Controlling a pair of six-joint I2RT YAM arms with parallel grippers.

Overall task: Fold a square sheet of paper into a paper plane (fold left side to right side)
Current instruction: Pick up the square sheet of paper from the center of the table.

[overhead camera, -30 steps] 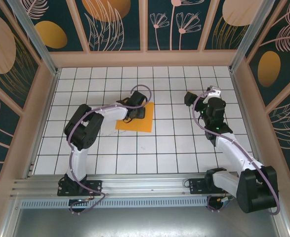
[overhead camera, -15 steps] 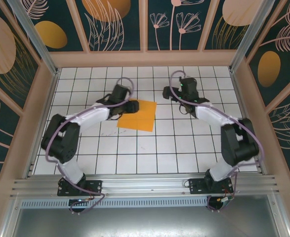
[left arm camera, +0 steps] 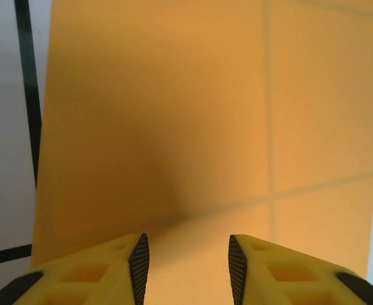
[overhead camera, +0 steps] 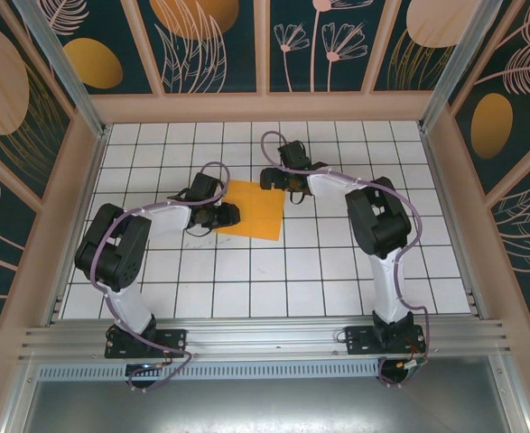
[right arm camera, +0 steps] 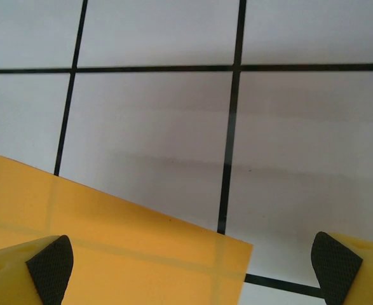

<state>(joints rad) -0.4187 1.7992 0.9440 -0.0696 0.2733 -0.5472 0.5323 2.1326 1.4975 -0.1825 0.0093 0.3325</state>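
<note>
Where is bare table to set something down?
Free: near rows of the table between the arm bases, below the square sheet of paper, plus the right-hand columns. Crowded: its left edge (left gripper) and far right corner (right gripper).

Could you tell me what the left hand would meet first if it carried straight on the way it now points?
Most likely the square sheet of paper, lying directly ahead of the left hand; the gap between them is hard to judge.

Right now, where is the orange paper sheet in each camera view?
Top external: orange sheet at the picture's centre.
Left wrist: sheet across centre and top, ahead of the yellow fingers.
Right wrist: sheet at lower left, corner pointing right.
Shared landmark: black grid lines bordering it.
</note>
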